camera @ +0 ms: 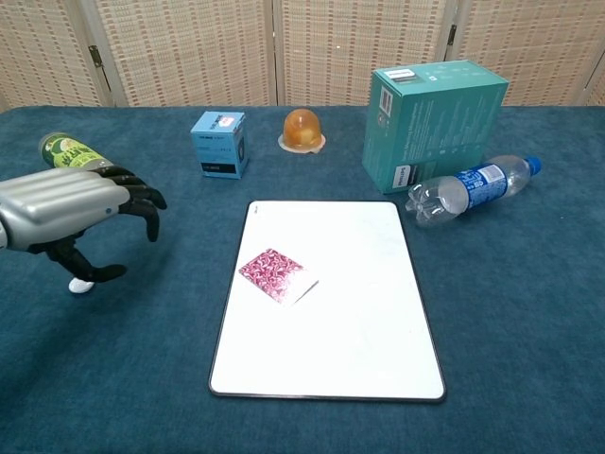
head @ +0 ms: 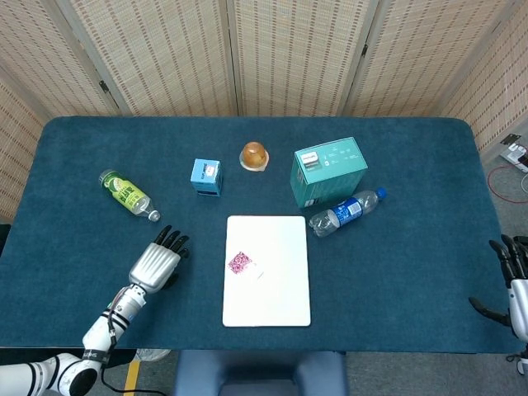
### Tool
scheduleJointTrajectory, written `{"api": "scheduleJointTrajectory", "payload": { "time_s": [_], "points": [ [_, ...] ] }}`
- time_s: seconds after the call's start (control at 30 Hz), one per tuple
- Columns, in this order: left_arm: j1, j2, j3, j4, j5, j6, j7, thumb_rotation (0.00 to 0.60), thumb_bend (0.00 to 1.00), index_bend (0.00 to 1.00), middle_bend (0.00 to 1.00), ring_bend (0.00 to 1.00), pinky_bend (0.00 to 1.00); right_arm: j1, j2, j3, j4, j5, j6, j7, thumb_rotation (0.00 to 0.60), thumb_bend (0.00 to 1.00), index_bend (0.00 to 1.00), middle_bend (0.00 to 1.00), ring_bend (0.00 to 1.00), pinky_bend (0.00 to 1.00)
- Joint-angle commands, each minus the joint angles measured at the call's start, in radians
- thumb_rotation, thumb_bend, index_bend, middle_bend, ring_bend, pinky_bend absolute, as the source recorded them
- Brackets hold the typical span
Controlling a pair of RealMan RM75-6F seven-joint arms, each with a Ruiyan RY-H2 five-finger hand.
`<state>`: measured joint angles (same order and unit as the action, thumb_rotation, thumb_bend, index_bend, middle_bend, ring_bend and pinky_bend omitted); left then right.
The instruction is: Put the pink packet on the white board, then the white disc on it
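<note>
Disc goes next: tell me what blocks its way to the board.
Nothing visible. The white disc lies under the left hand; only bare cloth separates it from the white board, where the pink packet lies.

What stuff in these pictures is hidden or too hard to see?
- White disc: chest view shows most of it, its top edge hidden by the left thumb; in the head view that hand covers it.
- Right hand: cut off by the head view's right edge; absent from the chest view.
- Green bottle: partly behind the left hand in the chest view.
- Teal box print: too small to read.
</note>
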<state>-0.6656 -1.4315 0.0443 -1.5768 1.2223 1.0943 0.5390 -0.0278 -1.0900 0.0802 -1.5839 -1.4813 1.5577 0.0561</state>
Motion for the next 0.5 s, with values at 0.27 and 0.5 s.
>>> {"api": "scheduleJointTrajectory", "payload": {
  "time_s": [0.27,0.5],
  "points": [
    [0.066,0.020,0.022,0.057,0.010,0.007,-0.063,0.600,0.39,0.41,0.17,0.11,0.01,0.000,0.006,-0.002,-0.015,-0.009,0.008,-0.009,0.600,0.07,0.09,0.06,0.05,0.01],
    [0.096,0.013,0.026,0.083,0.027,0.005,-0.089,0.600,0.37,0.40,0.17,0.11,0.01,-0.002,0.007,-0.004,-0.022,-0.014,0.015,-0.015,0.600,0.07,0.09,0.06,0.05,0.01]
  ]
}}
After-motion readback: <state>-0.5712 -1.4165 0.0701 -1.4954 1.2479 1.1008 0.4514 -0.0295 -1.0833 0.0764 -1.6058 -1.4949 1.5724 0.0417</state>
